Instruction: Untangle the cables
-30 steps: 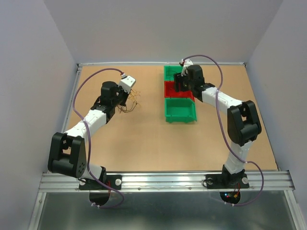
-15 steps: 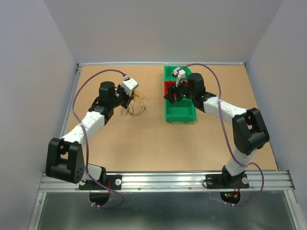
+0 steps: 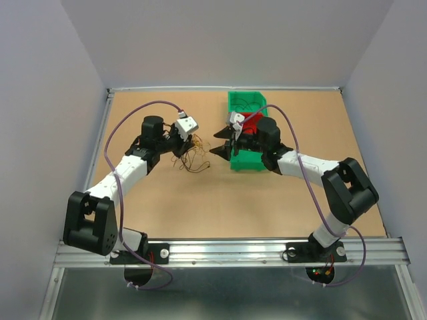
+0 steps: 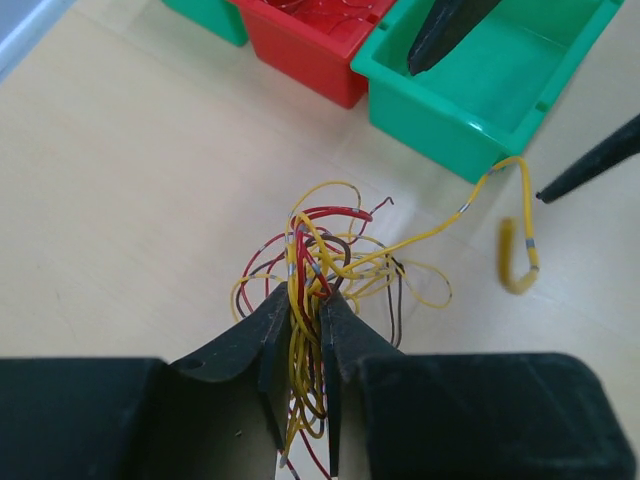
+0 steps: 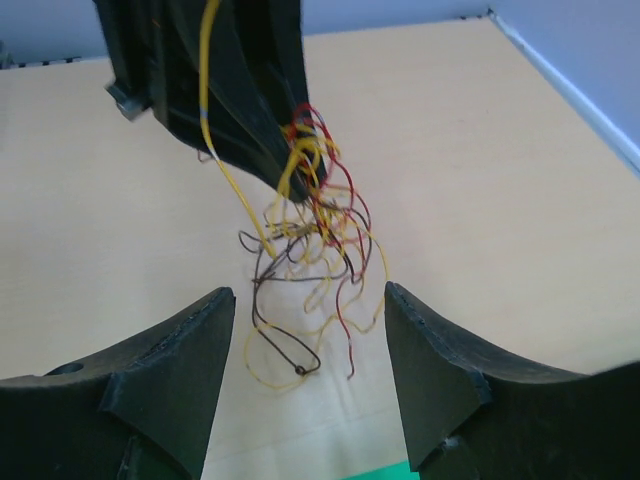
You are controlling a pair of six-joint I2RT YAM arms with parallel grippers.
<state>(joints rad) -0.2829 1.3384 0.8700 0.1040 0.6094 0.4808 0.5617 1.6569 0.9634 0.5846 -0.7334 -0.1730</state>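
Observation:
The cables (image 3: 192, 157) are a small tangle of thin yellow, red and dark brown wires hanging just above the table, left of the bins. My left gripper (image 3: 189, 141) is shut on the upper part of the tangle. In the left wrist view the strands (image 4: 330, 245) run between its fingertips (image 4: 308, 298), and one yellow wire (image 4: 520, 262) loops off to the right. My right gripper (image 3: 216, 143) is open, level with the tangle and just right of it. In the right wrist view the cables (image 5: 315, 225) hang ahead of its spread jaws (image 5: 310, 292), with nothing between them.
Three bins stand in a row right of the tangle: a far green bin (image 3: 233, 100), a red bin (image 3: 253, 121) and a near green bin (image 3: 247, 162) under the right arm. In the left wrist view the red bin (image 4: 320, 50) and the near green bin (image 4: 470, 90) stand close behind the cables.
The right arm has swung left from over the bins to face the tangle. The left gripper has carried the cables right, towards the bins.

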